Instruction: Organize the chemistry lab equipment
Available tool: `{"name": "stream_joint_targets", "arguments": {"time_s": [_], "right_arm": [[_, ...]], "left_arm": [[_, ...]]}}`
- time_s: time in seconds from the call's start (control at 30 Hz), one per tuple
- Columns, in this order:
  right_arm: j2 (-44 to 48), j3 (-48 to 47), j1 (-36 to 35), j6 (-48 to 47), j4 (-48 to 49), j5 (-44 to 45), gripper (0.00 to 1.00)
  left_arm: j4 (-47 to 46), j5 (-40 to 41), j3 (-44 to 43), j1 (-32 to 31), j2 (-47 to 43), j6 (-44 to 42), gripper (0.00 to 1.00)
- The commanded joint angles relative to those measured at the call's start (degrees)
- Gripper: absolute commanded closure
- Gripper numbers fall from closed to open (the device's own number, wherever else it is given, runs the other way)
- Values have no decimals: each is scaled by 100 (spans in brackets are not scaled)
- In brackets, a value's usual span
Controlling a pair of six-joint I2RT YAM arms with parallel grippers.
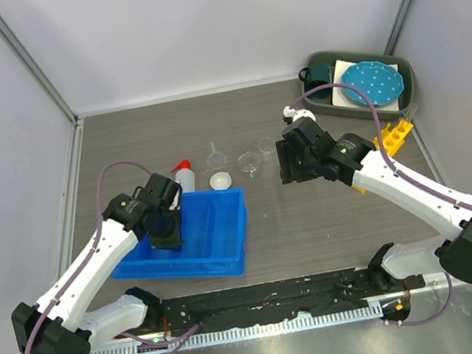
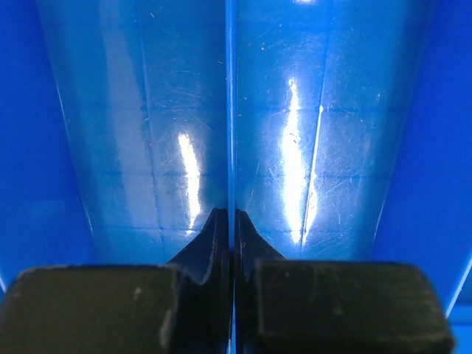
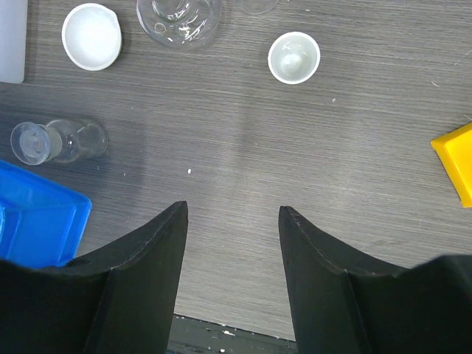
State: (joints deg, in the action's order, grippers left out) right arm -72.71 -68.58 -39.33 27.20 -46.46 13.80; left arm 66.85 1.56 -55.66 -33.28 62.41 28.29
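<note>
While the left claw [image 2: 227, 225] was shut tight on the thin divider wall, down inside the blue bin [image 1: 218, 234], the right claw [image 3: 232, 214] hung partly open over the desk [image 1: 165, 125] with nothing in it. The white squeeze bottle [image 1: 184, 176] stood just behind the bin, two small white dishes [image 3: 91, 35] and a glass flask [image 3: 179, 18] sat nearby, and the yellow rack [image 1: 394, 136] lay off to the right.

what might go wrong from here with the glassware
The small clear glass flask sits near the blue plastic bin's corner; a hand heading for the bin could knock it.
The clear glass beaker and white round dish sit close; the open right hand could bump one while reaching the other.
The shut left hand sits low in the bin, blocking placements.
</note>
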Motion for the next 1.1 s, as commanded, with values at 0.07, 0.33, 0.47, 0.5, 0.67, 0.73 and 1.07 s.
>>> {"name": "stream_joint_targets", "arguments": {"time_s": [0.07, 0.33, 0.47, 0.5, 0.67, 0.73, 1.07], "right_arm": [[20, 2, -57, 40, 207, 17, 42], [46, 46, -48, 49, 216, 26, 42], [64, 46, -48, 40, 216, 26, 42], [64, 63, -48, 40, 242, 17, 42], [55, 116, -48, 31, 277, 35, 42], [64, 151, -48, 31, 286, 35, 42], [81, 187, -40, 5, 286, 123, 42]], "left_arm": [[-225, -77, -24, -135, 25, 53, 100], [-207, 28, -15, -205, 411, 115, 100], [-199, 55, -24, -205, 587, 150, 100], [-216, 37, -15, -205, 614, 168, 100], [-418, -42, -6, -205, 737, 291, 100], [-497, -16, -15, -197, 755, 335, 100], [-910, -77, 55, -197, 790, 704, 100]]}}
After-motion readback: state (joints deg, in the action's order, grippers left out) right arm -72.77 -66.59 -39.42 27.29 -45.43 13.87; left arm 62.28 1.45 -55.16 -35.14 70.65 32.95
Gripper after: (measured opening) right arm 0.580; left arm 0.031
